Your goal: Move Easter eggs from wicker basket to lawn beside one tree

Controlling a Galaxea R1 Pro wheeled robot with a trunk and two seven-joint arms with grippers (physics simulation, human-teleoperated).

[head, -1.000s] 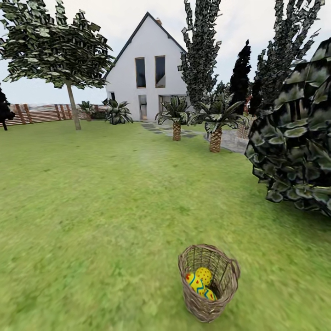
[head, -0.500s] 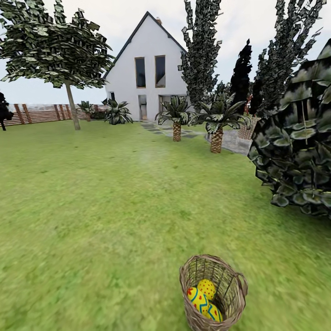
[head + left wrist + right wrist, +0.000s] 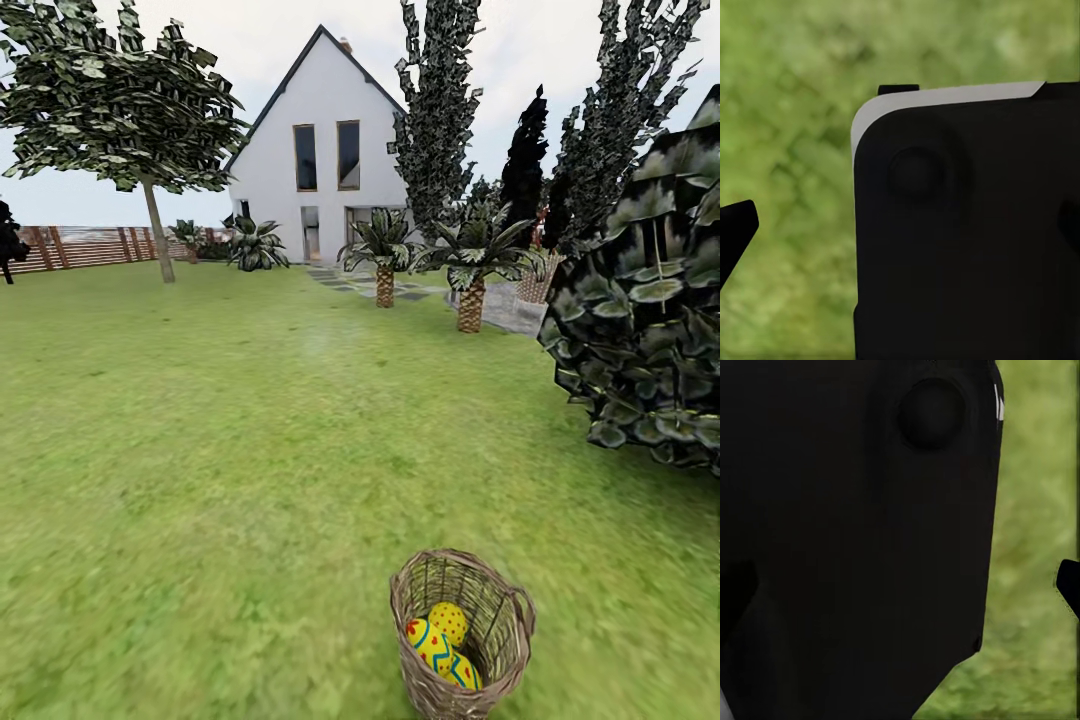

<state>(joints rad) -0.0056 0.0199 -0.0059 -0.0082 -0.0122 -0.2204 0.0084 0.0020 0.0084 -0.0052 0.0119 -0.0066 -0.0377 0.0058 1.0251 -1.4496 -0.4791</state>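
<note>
Closing in on the wicker basket (image 3: pixel 462 632): head view has it lower and larger than a second back, near bottom edge right of centre; barely shifted from half a second ago, even a touch higher, so base approach probably settling. House, palms, fence hold their places, so camera motion, not basket motion. Means still approach phase, no egg out yet. Easter eggs (image 3: pixel 443 643) sitting inside basket, two clearly seen, third partly hidden but plain, low against the near wall; count of three confirmed. Basket base cut by frame edge. Lawn (image 3: pixel 220 470) open all round. Thin-trunked tree (image 3: pixel 158 235) far left by fence (image 3: pixel 80 246); dark leafy bush (image 3: pixel 650 320) close at right, cropped by frame edge, trunk hidden. No thick grey-brown trunk made out, so target tree not settled.

Left wrist view: mostly black robot body with pale edge, blurred grass behind, one dark tip at the side; jaws apart or together, cannot tell.

Right wrist view: same story, black mass, strip of grass, small dark tip at edge; jaw state cannot tell.
</note>
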